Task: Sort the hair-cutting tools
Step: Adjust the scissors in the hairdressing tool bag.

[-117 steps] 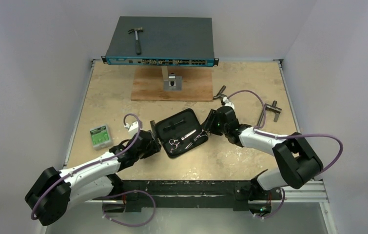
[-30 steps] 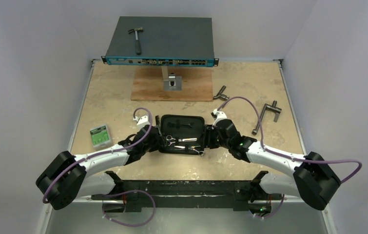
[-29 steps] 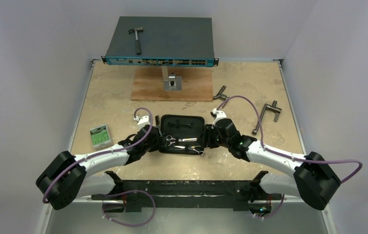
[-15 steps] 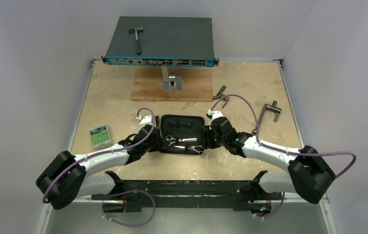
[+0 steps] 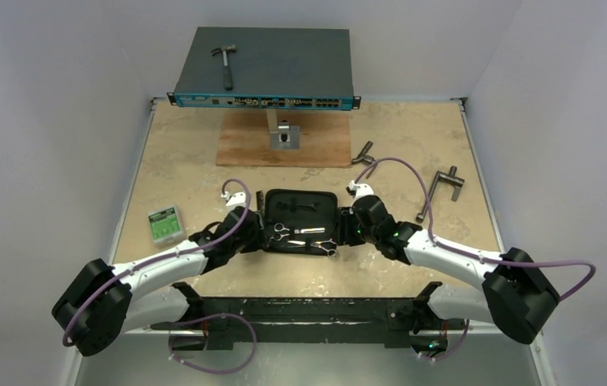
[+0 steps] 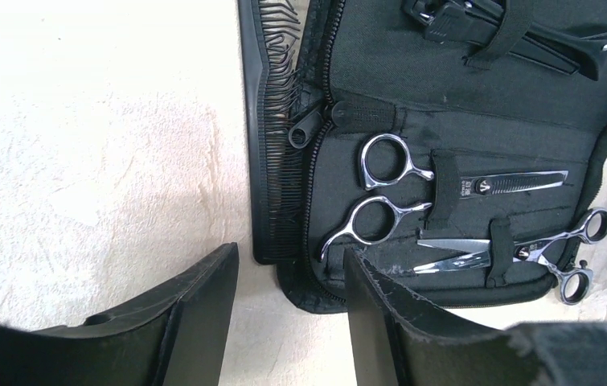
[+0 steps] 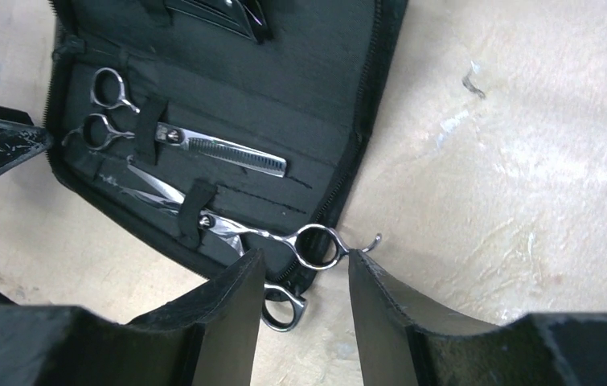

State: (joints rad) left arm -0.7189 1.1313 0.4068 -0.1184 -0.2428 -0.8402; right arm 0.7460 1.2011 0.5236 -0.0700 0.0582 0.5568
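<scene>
An open black zip case (image 5: 300,211) lies at the table's middle. In the left wrist view, silver thinning scissors (image 6: 388,193) and a second pair of silver scissors (image 6: 525,249) sit under its straps. The black hair clip (image 6: 509,32) is strapped at its top. The black comb (image 6: 272,161) lies along its left edge. My left gripper (image 6: 288,322) is part open, with the case's near left corner between its fingertips. My right gripper (image 7: 306,314) is open, and the handle rings of the second scissors (image 7: 316,245) stick out of the case between its fingertips.
A blue-grey network switch (image 5: 264,68) with a hammer (image 5: 225,63) on it stands at the back, over a wooden board (image 5: 284,145). Two grey T-handled tools (image 5: 364,153) (image 5: 440,189) lie at the right. A green box (image 5: 165,224) lies at the left.
The case has turned from diagonal to lying level, with both grippers at its ends. In the last half second the left arm has drawn back slightly and the right gripper has shifted a little.
</scene>
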